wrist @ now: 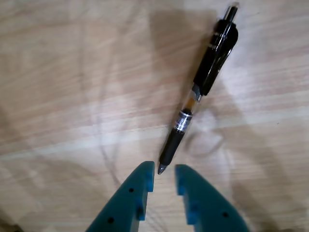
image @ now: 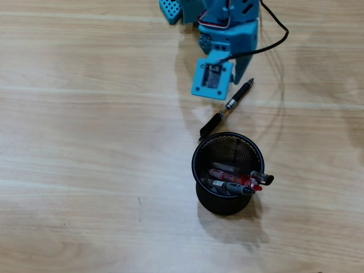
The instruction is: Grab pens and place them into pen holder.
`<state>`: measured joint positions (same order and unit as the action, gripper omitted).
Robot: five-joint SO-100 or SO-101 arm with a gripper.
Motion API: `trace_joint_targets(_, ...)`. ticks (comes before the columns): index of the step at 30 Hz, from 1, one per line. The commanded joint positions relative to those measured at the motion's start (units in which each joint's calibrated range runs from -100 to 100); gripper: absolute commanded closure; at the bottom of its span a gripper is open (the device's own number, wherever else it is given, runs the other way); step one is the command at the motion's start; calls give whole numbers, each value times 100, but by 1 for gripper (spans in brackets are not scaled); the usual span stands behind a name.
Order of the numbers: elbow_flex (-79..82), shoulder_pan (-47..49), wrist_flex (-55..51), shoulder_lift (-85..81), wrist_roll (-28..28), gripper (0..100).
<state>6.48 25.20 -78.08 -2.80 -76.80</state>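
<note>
Wood table w/ black pen & mesh pen holder.

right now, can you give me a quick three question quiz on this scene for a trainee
1. True or false: the black pen already stands inside the mesh pen holder.
2. In the wrist view, which end of the pen lies nearest the gripper: (a) tip, (b) clip end?
3. What is the state of the gripper?

Key
1. False: it lies flat on the wooden table, beside the holder.
2. (a), the tip.
3. Open, holding nothing.
</note>
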Motion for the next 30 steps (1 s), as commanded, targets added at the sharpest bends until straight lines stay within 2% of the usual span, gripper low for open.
trace_joint_targets(1,-403,210,-42,344,-199,82)
trace_joint_targets(6,-367,411,-42,641,-388,77)
trace_joint_targets(24,-331,804,76,1881,-875,78)
trace_joint_targets(30,-331,877,559,2331,-875,78)
